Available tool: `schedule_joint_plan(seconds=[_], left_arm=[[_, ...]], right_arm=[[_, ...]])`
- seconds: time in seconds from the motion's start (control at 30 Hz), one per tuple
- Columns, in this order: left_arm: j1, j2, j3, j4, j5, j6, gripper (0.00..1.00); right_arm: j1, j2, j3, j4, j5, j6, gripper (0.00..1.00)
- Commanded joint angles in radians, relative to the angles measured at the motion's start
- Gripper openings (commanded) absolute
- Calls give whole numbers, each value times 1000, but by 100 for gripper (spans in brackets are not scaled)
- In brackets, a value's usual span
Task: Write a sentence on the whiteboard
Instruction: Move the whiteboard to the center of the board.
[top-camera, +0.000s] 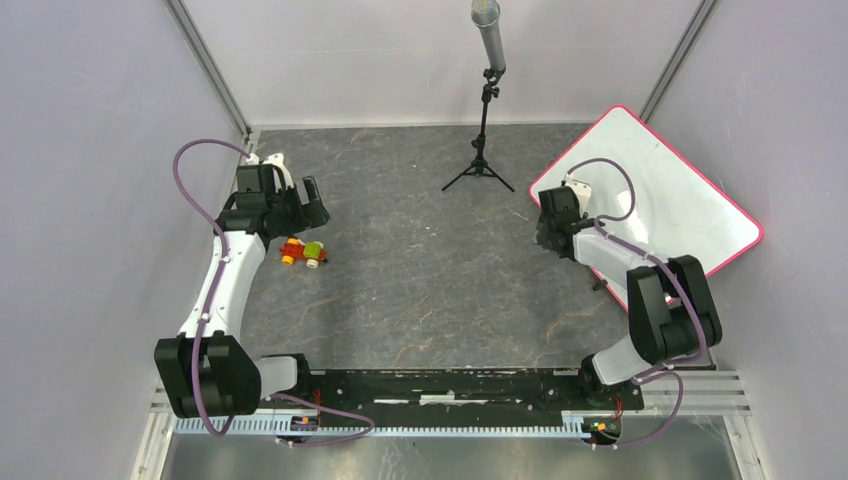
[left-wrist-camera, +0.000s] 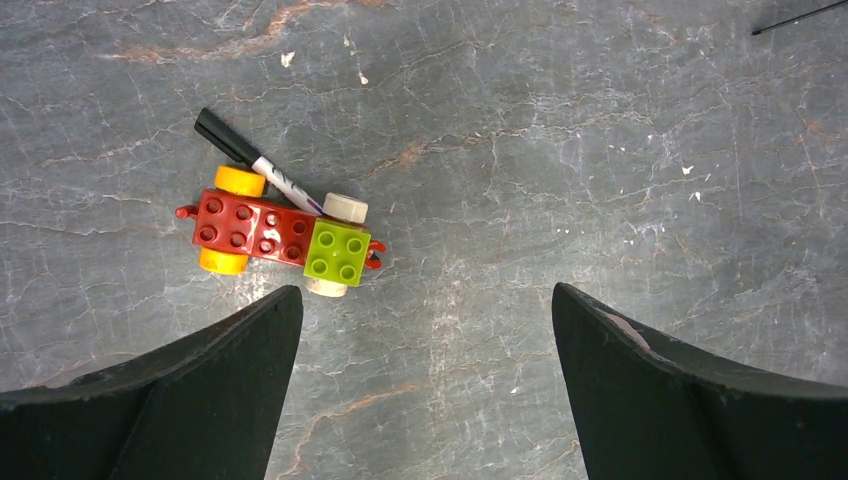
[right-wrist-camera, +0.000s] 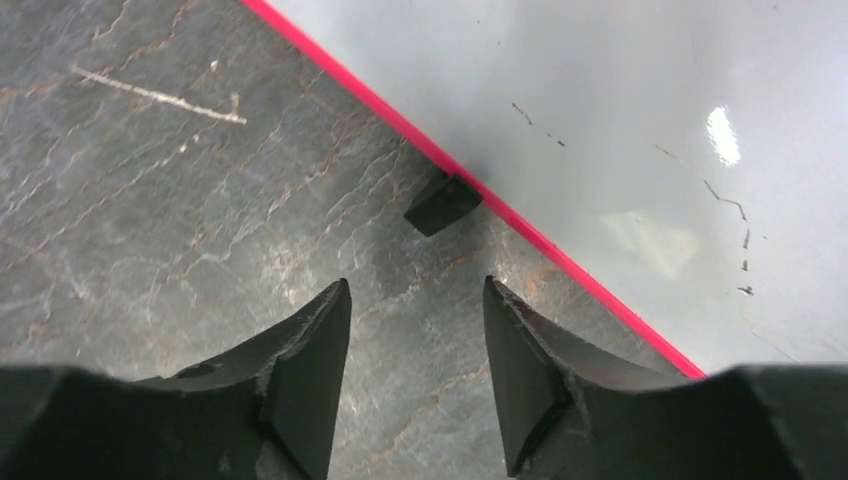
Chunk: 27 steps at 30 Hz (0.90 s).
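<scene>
The whiteboard (top-camera: 700, 205) slants up from the tabletop (top-camera: 420, 270), just ahead of the right end effector (right-wrist-camera: 415, 285) and spreading away to its right. Its pink-red rim (right-wrist-camera: 400, 125) runs slantwise across the wrist view a little beyond the fingertips. From above, the white face looks blank. Up close it carries only a few thin dark flecks and short strokes (right-wrist-camera: 725, 200), too slight to read as words. A small dark block (right-wrist-camera: 443, 203) sits on the tabletop directly ahead of this end effector, touching the rim's outer edge.

The right end effector hangs over bare stone beside the board. Its two fingers (right-wrist-camera: 300, 380) are partly apart with a clear gap, and nothing is between them.

Well apart on the other side, the left end effector (left-wrist-camera: 425, 295) is spread wide and grips nothing. Ahead of it and to its left sits a toy car (left-wrist-camera: 280, 235) built of red and green studded bricks, with yellow and cream wheels. A marker (left-wrist-camera: 255, 160) with a black cap and white barrel lies on the far side of the car, touching it, with its lower end hidden by the bricks.

Far beyond both end effectors, roughly midway between them, a grey cylinder on a black tripod (top-camera: 483, 170) stands near the back wall.
</scene>
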Motion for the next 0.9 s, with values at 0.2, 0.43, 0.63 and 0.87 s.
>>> schedule_joint_plan(seconds=[0.2, 0.43, 0.63, 0.87], left_arm=[[-2, -24, 27, 51, 9, -65, 100], [-2, -33, 20, 57, 10, -66, 100], [-3, -46, 4, 65, 5, -61, 100], [-3, -47, -2, 70, 5, -62, 100]], right_arm=[[4, 109, 88, 18, 149, 61, 48], [1, 181, 127, 34, 202, 52, 46], [-13, 226, 153, 58, 228, 45, 46], [-24, 262, 161, 83, 255, 24, 50]])
